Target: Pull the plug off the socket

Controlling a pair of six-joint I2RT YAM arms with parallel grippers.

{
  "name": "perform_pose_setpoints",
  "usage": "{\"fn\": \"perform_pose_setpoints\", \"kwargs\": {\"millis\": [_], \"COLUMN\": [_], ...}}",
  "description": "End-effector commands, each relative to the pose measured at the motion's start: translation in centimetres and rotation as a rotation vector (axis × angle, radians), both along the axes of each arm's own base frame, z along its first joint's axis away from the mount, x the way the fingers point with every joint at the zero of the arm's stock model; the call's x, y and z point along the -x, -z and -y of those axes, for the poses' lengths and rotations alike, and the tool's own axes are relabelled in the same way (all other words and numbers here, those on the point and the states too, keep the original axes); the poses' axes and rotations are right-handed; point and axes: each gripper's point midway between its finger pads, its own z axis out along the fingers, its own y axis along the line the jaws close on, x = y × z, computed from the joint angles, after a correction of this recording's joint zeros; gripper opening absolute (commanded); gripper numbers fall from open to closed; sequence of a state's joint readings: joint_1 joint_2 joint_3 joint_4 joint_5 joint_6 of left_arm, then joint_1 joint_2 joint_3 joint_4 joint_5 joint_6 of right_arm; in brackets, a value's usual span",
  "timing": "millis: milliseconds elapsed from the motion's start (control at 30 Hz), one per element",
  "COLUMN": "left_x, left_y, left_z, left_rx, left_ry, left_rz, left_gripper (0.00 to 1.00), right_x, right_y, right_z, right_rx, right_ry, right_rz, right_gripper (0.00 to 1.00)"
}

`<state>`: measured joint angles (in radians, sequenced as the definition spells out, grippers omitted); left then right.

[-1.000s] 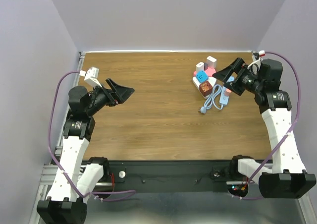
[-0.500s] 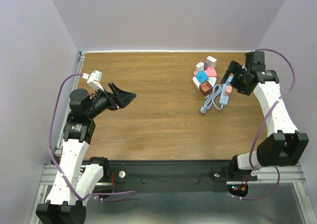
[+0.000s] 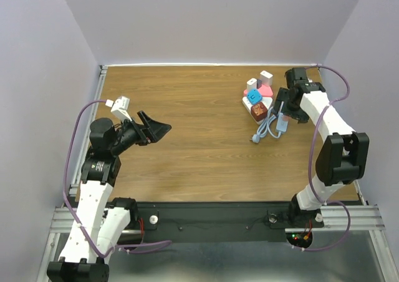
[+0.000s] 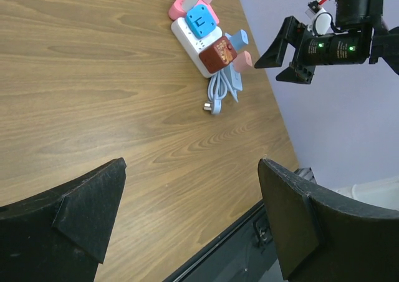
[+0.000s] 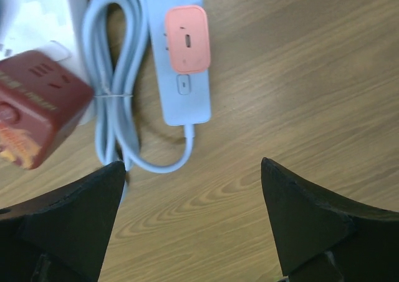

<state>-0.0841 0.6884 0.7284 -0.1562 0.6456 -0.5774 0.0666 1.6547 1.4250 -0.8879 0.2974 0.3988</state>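
The wooden surface (image 3: 199,138) carries all items in its far right area, well apart from the left arm. The left claw (image 4: 191,170) hangs over the left half of the surface, jaws spread fully and gripping nothing. The right claw (image 5: 193,163) hangs over the near end of the light-blue socket strip (image 5: 187,101), jaws spread wide and gripping nothing; neither finger touches the strip. The white socket block (image 4: 187,35) lies just beside the strip on its left and carries a blue cube adapter (image 4: 201,21) and a red-brown cube adapter (image 5: 37,107). A pink adapter (image 4: 184,4) lies against its far end. Two white plugs (image 3: 252,83) stand at that far end. The light-blue socket strip lies flat, its cord leaving from the near end. The coiled cord (image 5: 109,76), bound with a thin tie, lies between the red-brown cube adapter and the strip, just beside both; the cube overhangs part of the coil. The salmon plug (image 5: 187,37), the task item, is seated in the strip's top face near its middle, ahead of the right claw and in line with the gap between its fingers. The red-brown cube carries pale print that is too small to read. The plug shows one small slot and no legible marking.
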Motion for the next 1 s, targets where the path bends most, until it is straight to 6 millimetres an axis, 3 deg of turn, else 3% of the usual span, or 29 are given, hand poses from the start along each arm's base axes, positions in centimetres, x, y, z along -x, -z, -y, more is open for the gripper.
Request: {"fn": "perform_pose_setpoints", "kwargs": {"millis": [0,200,300,567,967], "left_x": [0.2,-0.1,-0.3,-0.1,-0.3], "left_y": [0.6,1.7,1.8,2.4,3.3], "left_z": [0.0,-0.1,-0.1,-0.6,-0.8], "left_rx": [-0.014,-0.03,-0.034,-0.066,-0.077], "left_ry": [0.007,0.0,0.003,-0.017,-0.029], "left_rz": [0.019,-0.002,-0.009,-0.023,-0.046], "left_gripper": [0.98,0.98,0.98,0.98,0.98], "right_x": [-0.2,-1.1,-1.8,-3.0,-2.1], "right_y": [1.5,4.5,5.0,8.6,12.5], "right_z": [1.1,0.7,1.1,1.1,1.8], "right_rx": [0.056,0.045,0.065,0.068,0.053], "right_ry": [0.028,0.023,0.043,0.078,0.163], "right_rz": [-0.016,-0.051,-0.05,-0.074,-0.084], "right_gripper": [0.91,0.86,0.85,0.7,0.63]}}
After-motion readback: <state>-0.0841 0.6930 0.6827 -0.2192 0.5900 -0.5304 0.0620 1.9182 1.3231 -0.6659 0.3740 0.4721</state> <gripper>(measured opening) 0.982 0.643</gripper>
